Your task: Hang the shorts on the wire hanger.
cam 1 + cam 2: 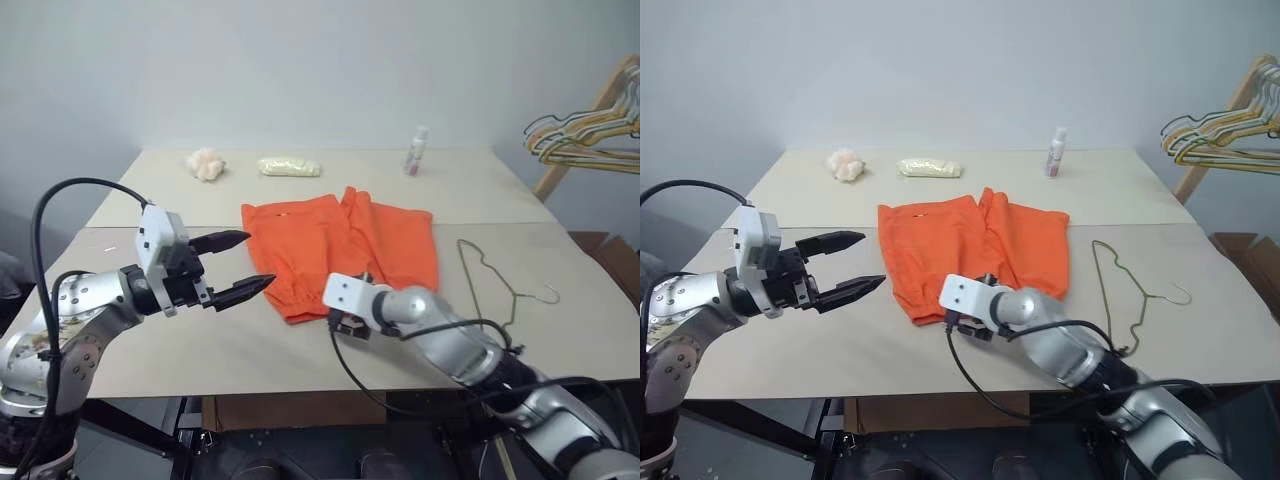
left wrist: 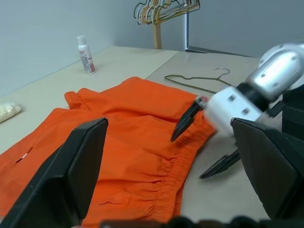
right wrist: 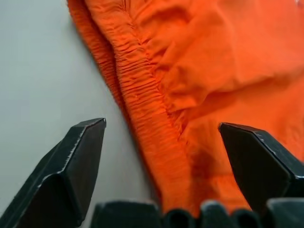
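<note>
desk (image 1: 200, 350) under both tools | shorts (image 1: 340, 245) flat, waistband directly beneath right tool (image 2: 209, 147), jaws apart | wire hanger (image 1: 490, 285) lying beyond right arm | left tool (image 1: 240, 265) apart, empty | pinch gathered waistband squarely, both layers

We hold our left gripper (image 1: 237, 266) level above the table (image 1: 300, 350), fingers spread. Our right gripper (image 2: 205, 142) angles down over the shorts' gathered waistband, fingers parted wide.

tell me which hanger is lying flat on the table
The thin grey-olive wire hanger, alone on the table just right of the shorts. The bunched hangers hang off a wooden stand beyond the table's right edge.
</note>
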